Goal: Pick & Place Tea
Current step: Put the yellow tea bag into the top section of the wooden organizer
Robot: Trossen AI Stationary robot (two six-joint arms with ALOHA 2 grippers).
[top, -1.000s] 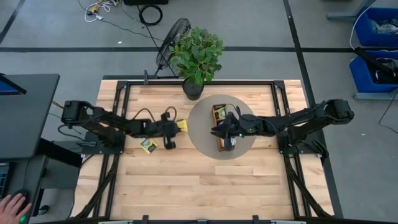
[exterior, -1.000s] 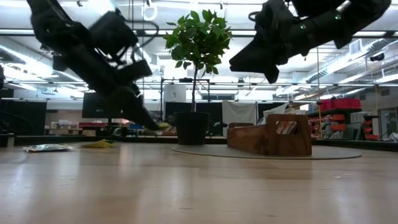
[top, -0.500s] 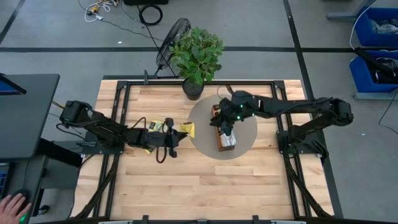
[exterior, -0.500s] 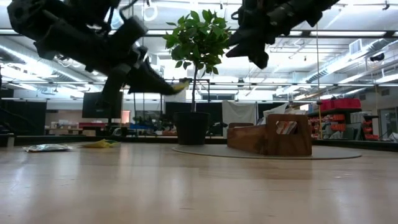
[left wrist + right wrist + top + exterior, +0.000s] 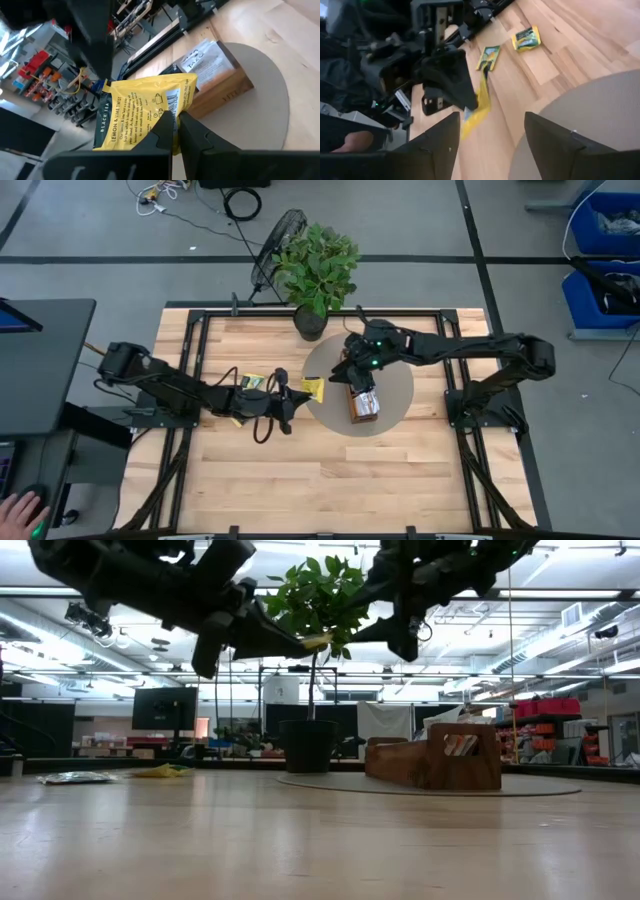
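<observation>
My left gripper (image 5: 297,393) is shut on a yellow tea sachet (image 5: 313,388), held in the air at the left rim of the round grey mat (image 5: 395,408). The wooden tray (image 5: 364,402) stands on that mat and holds some sachets (image 5: 207,55). My right gripper (image 5: 348,372) hangs open above the tray's far end, with nothing between its fingers (image 5: 555,145). Two more sachets (image 5: 490,56) (image 5: 526,38) lie flat on the table under the left arm. My left gripper pinches the yellow sachet by one edge near a corner (image 5: 167,117) between its two fingers. The fingers come nearly level from the table's left. The sachet sticks out past the fingertips toward the tray, lifted clear of the table and the mat.
A potted plant (image 5: 315,265) stands at the far edge, just behind the mat, with its leaves between the grippers in the low view (image 5: 315,600). A person's hand (image 5: 20,510) rests off the table at the near left. Bare wood lies along the near side.
My left gripper has risen from the table and gone right toward the tray, rolling as it went, with the yellow sachet lifted clear. My right gripper has come up from the tray and gone toward the far edge and slightly left.
</observation>
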